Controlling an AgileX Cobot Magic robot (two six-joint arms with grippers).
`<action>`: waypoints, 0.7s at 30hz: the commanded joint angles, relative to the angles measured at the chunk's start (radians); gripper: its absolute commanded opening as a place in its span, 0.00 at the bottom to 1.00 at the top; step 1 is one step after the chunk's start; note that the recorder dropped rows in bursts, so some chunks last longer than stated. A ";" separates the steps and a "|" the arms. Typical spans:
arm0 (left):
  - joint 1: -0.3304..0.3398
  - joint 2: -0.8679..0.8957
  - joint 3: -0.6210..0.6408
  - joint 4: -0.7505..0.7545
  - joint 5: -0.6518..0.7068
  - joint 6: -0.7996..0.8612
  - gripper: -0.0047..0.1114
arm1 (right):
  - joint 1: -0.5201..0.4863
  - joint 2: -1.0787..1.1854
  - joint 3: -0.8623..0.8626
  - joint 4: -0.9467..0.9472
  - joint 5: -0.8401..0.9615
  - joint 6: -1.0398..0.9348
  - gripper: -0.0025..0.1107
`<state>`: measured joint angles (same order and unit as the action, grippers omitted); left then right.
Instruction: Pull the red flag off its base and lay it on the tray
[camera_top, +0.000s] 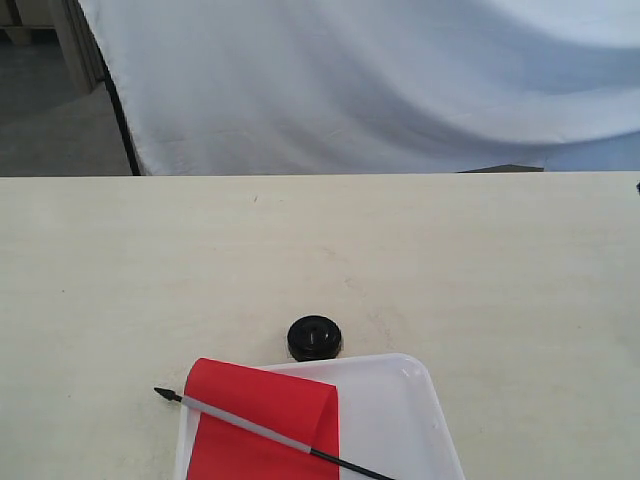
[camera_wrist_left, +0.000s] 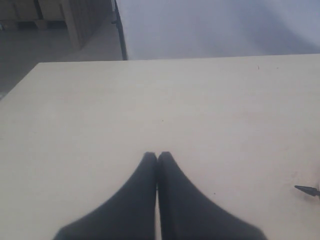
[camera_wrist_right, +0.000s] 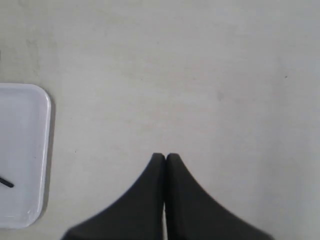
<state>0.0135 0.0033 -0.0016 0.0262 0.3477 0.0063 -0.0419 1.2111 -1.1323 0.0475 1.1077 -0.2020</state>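
Note:
The red flag lies flat across the white tray at the table's front edge, its black stick slanting with the pointed tip past the tray's left rim. The round black base stands alone just behind the tray, nothing in its centre hole. Neither gripper shows in the exterior view. My left gripper is shut and empty over bare table; the stick's tip shows at that view's edge. My right gripper is shut and empty beside the tray, where a bit of stick shows.
The pale wooden table stretches wide behind the base. A white cloth backdrop hangs beyond the table's far edge, with a dark stand leg and floor at the left.

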 joint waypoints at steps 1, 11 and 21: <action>-0.003 -0.003 0.002 0.003 -0.005 -0.006 0.04 | 0.001 -0.201 -0.006 0.008 0.026 0.004 0.02; -0.003 -0.003 0.002 0.003 -0.005 -0.006 0.04 | 0.001 -0.640 -0.006 0.000 0.044 0.004 0.02; -0.003 -0.003 0.002 0.003 -0.005 -0.006 0.04 | 0.012 -0.972 -0.006 -0.014 0.065 -0.036 0.02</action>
<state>0.0135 0.0033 -0.0016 0.0262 0.3477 0.0063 -0.0394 0.3020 -1.1339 0.0516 1.1633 -0.2117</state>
